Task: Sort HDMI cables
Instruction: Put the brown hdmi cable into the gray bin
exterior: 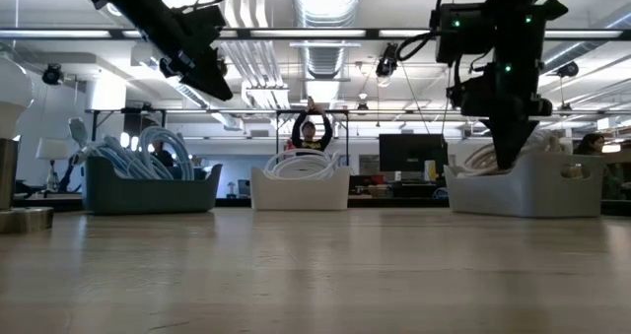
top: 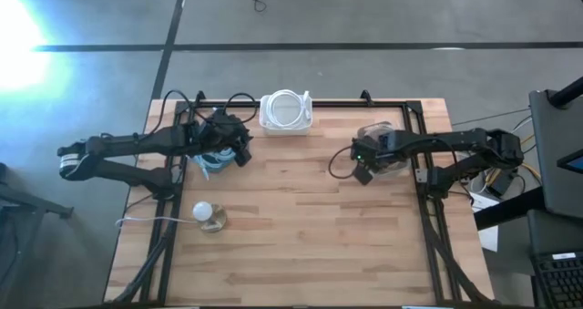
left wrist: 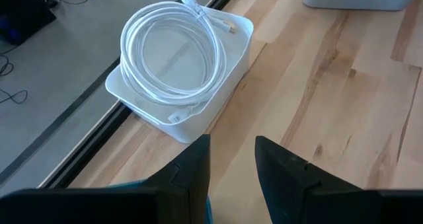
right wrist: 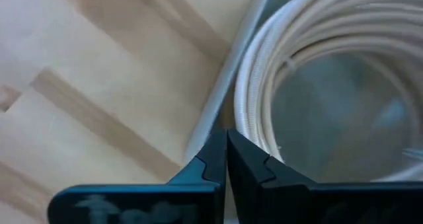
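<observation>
Right gripper [right wrist: 226,159] is clenched with its fingers pressed flat together and nothing between them, poised at the rim of the grey bin [top: 375,131] at the table's right side. A beige coil [right wrist: 317,72] lies inside that bin, just beyond the fingertips. Whether the tips touch the rim cannot be told.

Left gripper [left wrist: 232,168] stands released, jaws parted with bare wood showing in the gap, empty. It hangs above the dark bin [exterior: 148,188] at the left side, which holds light blue coils [exterior: 138,152].

Between the two, at the far edge of the table [top: 301,218], sits the white bin [left wrist: 231,59] with a white coil [left wrist: 173,55] resting in it, one plug at the rim.

Nearer the front left, well apart from the bins, a white knob [top: 204,212] sits on a tan base.

Beyond the table a person [exterior: 312,134] shows with arms raised.
</observation>
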Motion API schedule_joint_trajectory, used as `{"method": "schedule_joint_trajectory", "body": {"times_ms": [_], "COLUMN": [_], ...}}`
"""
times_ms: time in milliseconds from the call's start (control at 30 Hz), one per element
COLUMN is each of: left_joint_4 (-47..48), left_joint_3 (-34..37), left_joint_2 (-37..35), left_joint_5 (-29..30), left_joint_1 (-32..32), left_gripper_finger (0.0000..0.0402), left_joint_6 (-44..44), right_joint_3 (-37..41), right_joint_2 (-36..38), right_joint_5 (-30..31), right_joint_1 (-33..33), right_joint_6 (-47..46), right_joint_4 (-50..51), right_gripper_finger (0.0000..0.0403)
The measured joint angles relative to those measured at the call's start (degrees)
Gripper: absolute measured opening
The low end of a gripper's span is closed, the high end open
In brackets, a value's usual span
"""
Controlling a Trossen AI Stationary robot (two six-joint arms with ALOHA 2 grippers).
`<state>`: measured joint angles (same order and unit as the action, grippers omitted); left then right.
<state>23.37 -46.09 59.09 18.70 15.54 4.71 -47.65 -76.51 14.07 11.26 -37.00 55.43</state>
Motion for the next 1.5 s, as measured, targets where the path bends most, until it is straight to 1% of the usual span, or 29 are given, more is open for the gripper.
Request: {"method": "schedule_joint_trajectory", "body": {"times_ms": [133,333,400,533,700,900,1000,1067,1233,1500], "left_joint_4": [-0.62,-1.94,-1.94,-1.94,-1.96,-1.96,-1.94,-1.96,-1.94,-1.94], "left_joint_3": [0.0,0.28,0.37,0.37,0.37,0.37,0.37,0.37,0.37,0.37], "left_joint_2": [0.0,0.0,0.0,0.0,-0.02,-0.04,-0.04,-0.04,-0.04,-0.04], "left_joint_5": [0.0,0.0,0.0,0.0,0.0,0.0,0.0,0.0,0.0,0.0], "left_joint_1": [-0.01,-0.01,0.01,0.0,0.01,-0.01,0.01,0.01,0.0,0.01], "left_gripper_finger": [0.0124,0.0124,0.0124,0.0124,0.0124,0.0124,0.0124,0.0124,0.0124,0.0124], "left_joint_6": [0.02,0.04,0.04,0.04,0.02,0.02,0.03,0.02,0.02,0.02], "right_joint_3": [-0.84,0.75,1.94,3.13,0.39,-4.64,-5.22,-4.44,-1.44,2.48], "right_joint_2": [0.05,-0.11,-0.13,-0.08,0.81,2.73,2.93,2.78,1.68,0.4], "right_joint_5": [2.37,2.53,2.18,-0.86,-1.4,4.16,7.42,8.46,7.49,7.03], "right_joint_1": [0.0,0.16,0.19,0.08,-0.91,-0.89,-0.89,-0.85,-0.89,-0.87], "right_joint_6": [-0.1,-4.06,-5.56,-6.11,-4.19,-2.83,-2.7,-2.92,-3.88,-7.54], "right_joint_4": [1.32,2.71,2.81,2.77,2.67,2.55,1.95,0.33,-3.18,-3.21], "right_gripper_finger": [0.0008,0.0008,0.0008,0.0008,0.0008,0.0008,0.0008,0.0008,0.0008,0.0008]}}
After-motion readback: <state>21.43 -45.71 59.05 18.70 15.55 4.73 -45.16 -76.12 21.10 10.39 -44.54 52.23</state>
